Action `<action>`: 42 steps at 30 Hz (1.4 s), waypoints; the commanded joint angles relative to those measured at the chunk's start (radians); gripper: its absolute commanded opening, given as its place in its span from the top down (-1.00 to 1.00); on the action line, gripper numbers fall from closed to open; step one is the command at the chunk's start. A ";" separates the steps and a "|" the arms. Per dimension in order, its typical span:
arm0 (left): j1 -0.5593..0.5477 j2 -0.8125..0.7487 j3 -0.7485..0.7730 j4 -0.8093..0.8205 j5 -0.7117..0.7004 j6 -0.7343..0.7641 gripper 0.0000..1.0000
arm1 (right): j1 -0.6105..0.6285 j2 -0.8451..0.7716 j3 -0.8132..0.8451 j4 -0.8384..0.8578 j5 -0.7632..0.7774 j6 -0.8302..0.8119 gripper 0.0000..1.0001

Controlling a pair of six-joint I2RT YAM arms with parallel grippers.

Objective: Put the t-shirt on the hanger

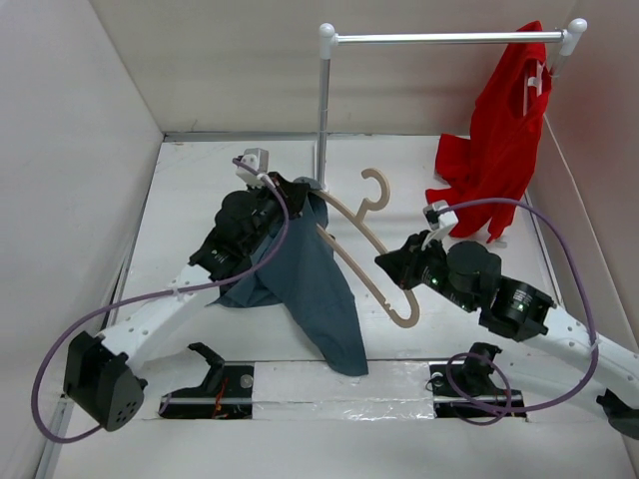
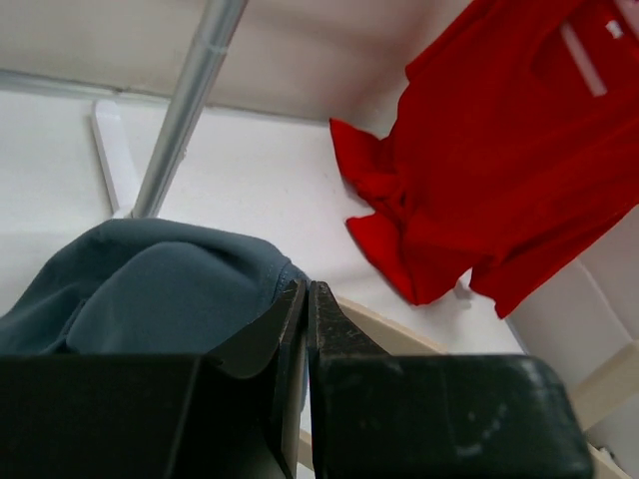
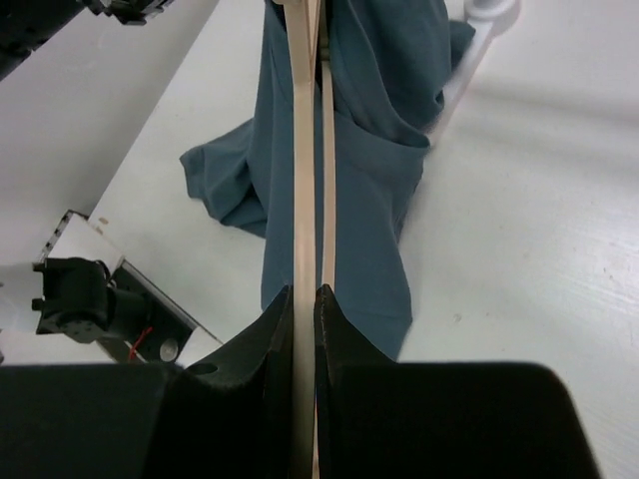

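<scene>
Right jaws clamp the hanger [image 3: 301, 150], left jaws pinch the t-shirt [image 3: 369, 200].

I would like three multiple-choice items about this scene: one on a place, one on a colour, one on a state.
1. Where is the red garment? A on the rail; B inside a box; C on a chair.
2. What colour is the t-shirt? A yellow; B blue-grey; C white.
3. The right claw is: A open; B shut on the t-shirt; C shut on the hanger.
Answers: A, it hangs from the rail; B, its cloth is slate blue-grey; C, it clamps the cream bar.
</scene>
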 commanded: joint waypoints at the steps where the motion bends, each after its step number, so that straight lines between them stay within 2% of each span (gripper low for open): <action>1: -0.002 -0.108 -0.009 0.055 -0.041 -0.025 1.00 | 0.037 0.028 0.109 0.153 0.149 -0.070 1.00; 5: -0.002 -0.160 -0.017 0.103 0.014 -0.043 1.00 | 0.075 0.127 0.137 0.223 0.222 -0.088 1.00; 9: -0.002 -0.173 0.010 0.094 0.136 -0.046 1.00 | 0.085 0.267 0.116 0.464 0.190 -0.119 1.00; 12: -0.002 -0.182 0.015 0.092 0.183 -0.060 1.00 | 0.094 0.351 0.126 0.599 0.225 -0.143 1.00; 15: -0.002 -0.200 0.004 0.080 0.212 -0.071 1.00 | 0.060 0.416 0.112 0.764 0.173 -0.180 1.00; 18: -0.002 -0.215 0.001 0.045 0.230 -0.072 1.00 | -0.015 0.482 0.126 0.840 0.044 -0.147 1.00; 19: -0.002 -0.226 0.009 0.028 0.232 -0.072 1.00 | -0.036 0.505 0.132 0.858 -0.044 -0.137 1.00; 23: -0.002 -0.274 -0.014 0.023 0.238 -0.090 1.00 | -0.113 0.614 0.134 0.963 -0.138 -0.069 1.00; 27: -0.002 -0.297 -0.019 0.000 0.252 -0.103 1.00 | -0.136 0.650 0.151 1.072 -0.142 -0.076 1.00; 33: -0.002 -0.277 -0.034 -0.047 0.250 -0.097 1.00 | -0.059 0.594 0.108 1.181 0.006 -0.182 1.00; 34: -0.002 -0.284 -0.037 -0.043 0.250 -0.100 0.97 | -0.049 0.579 0.100 1.193 0.019 -0.183 1.00; 35: -0.002 -0.289 -0.040 -0.035 0.252 -0.103 0.71 | -0.049 0.574 0.080 1.196 0.029 -0.189 1.00; 38: -0.002 -0.286 0.004 -0.043 0.249 -0.089 0.31 | -0.049 0.565 0.038 1.234 0.067 -0.171 1.00; 41: -0.002 -0.289 0.049 -0.066 0.237 -0.077 0.13 | -0.038 0.560 0.017 1.256 0.069 -0.159 1.00; 42: -0.002 -0.292 0.056 -0.061 0.223 -0.077 0.12 | -0.038 0.556 0.002 1.270 0.072 -0.157 1.00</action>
